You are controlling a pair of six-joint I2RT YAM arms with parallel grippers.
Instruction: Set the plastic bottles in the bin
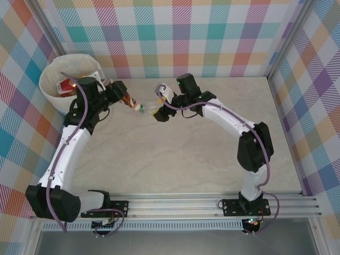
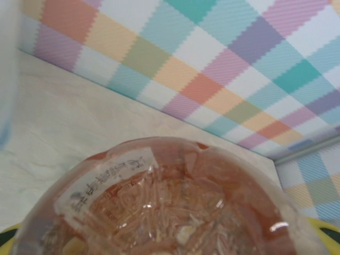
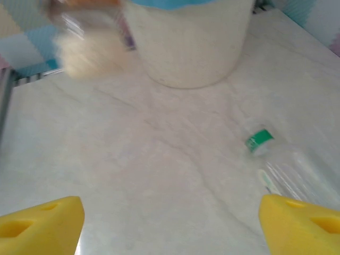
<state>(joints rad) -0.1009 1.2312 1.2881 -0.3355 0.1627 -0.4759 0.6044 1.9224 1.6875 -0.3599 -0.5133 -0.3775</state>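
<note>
My left gripper point(image 1: 121, 94) is shut on a brown-labelled bottle point(image 1: 128, 100), held just right of the bin point(image 1: 50, 79) with its white cap pointing down-right. In the left wrist view the bottle's reddish-brown base point(image 2: 175, 207) sits close in front of the camera. A clear bottle with a green cap point(image 1: 149, 109) lies on the table. My right gripper point(image 1: 159, 112) hovers over it, open wide. In the right wrist view this clear bottle point(image 3: 297, 170) lies beside the right fingertip point(image 3: 300, 226), cap point(image 3: 259, 141) towards the bin point(image 3: 186, 48). Nothing is between the fingers.
The bin holds several bottles, one with a red label point(image 1: 66, 85). It stands in the far left corner against the checked walls. The pale marble tabletop point(image 1: 186, 154) stretches to the right and towards the arm bases.
</note>
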